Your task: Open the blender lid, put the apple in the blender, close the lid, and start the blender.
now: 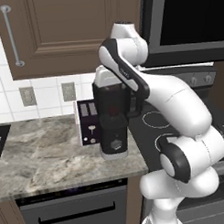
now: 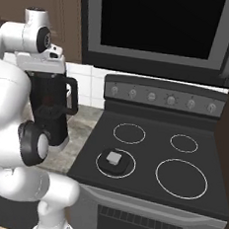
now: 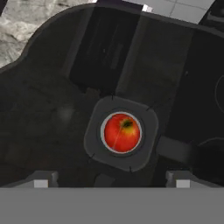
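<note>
Apple (image 3: 122, 133) at bottom of blender (image 1: 113, 123) jar, seen from straight above, stem up. Gripper (image 3: 111, 180) directly over open jar mouth, jaws spread wide, holding nothing; fingertips (image 3: 42, 179) well apart either side of apple. Blender on counter (image 1: 42, 157) edge beside stove (image 2: 151, 164), toaster (image 1: 86, 121) just behind blender. Lid (image 2: 115, 161) off, lying flat on stove's front left burner, right of blender.

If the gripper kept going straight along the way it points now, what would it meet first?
Most likely the apple, lying at the bottom of the open blender jar straight below the open gripper. Depth is unclear, so the jar's inner wall could come first.
</note>
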